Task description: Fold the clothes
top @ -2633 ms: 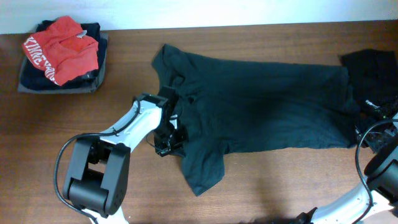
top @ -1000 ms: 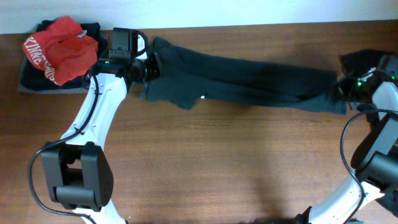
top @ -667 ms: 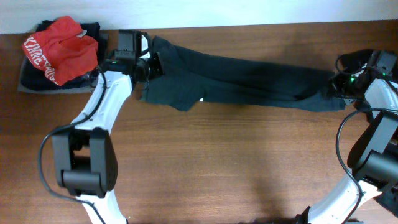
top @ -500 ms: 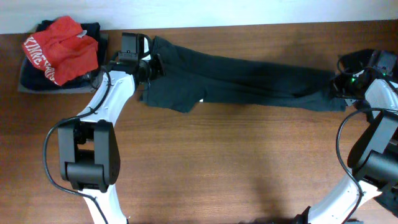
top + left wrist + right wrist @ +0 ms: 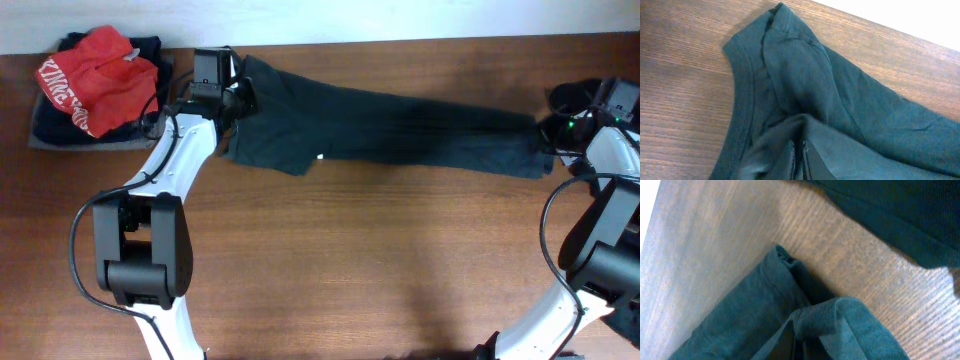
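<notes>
T-shirt (image 5: 400, 125), plain teal-grey; white-lettered red garment (image 5: 100, 75) nearby

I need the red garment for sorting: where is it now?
Overhead view: the red garment lies on a dark folded pile at the far left corner of the table, just left of the stretched dark teal T-shirt.

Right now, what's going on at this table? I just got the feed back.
Both arms are holding one dark teal T-shirt, gathered into a long band stretched along the far side of the table. The left gripper pinches the collar end and the right gripper pinches the opposite end. A pile of other clothes, red on top, sits at the far left corner. A black garment lies near the right gripper.
</notes>
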